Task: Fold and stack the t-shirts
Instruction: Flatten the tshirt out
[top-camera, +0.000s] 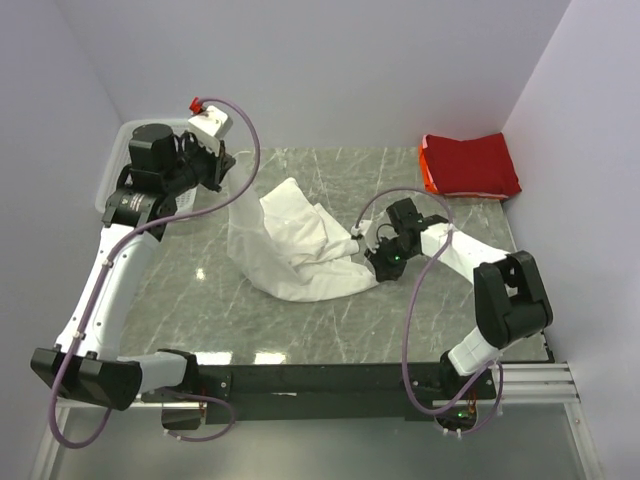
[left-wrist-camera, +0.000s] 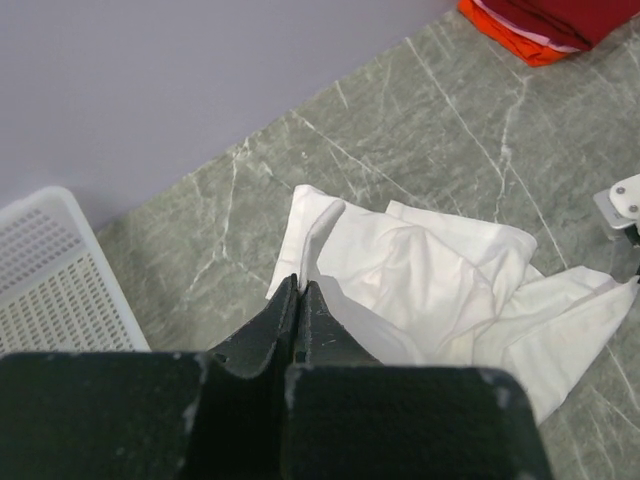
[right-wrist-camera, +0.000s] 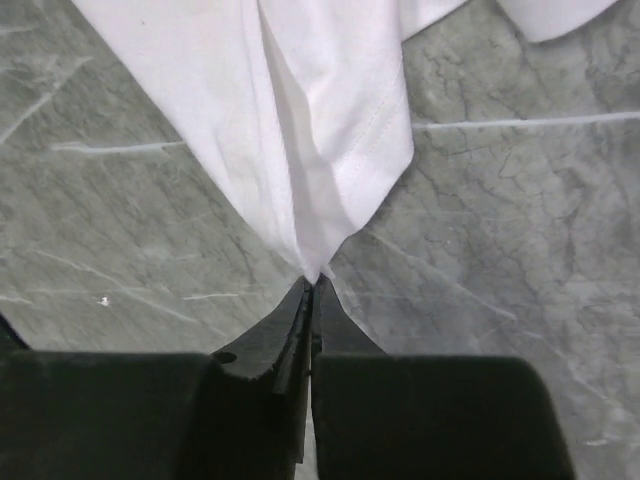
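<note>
While the end effectors (left-wrist-camera: 300, 287) (right-wrist-camera: 312, 286) pinch the white t-shirt (top-camera: 295, 245), the basket (left-wrist-camera: 50, 270) sits apart

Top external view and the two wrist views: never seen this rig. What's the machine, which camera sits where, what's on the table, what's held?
Two robot arms are bolted at the near edge of a grey marble-patterned table. The top view looks down from above and behind them. Each wrist view looks along that arm's own black fingers. On the table lie a crumpled plain white cloth t-shirt and, in the far right corner, a folded bright red cloth t-shirt with an orange edge. A white plastic mesh basket sits at the far left. The left fingers and right fingers are both closed, each pinching an edge of the white shirt.
</note>
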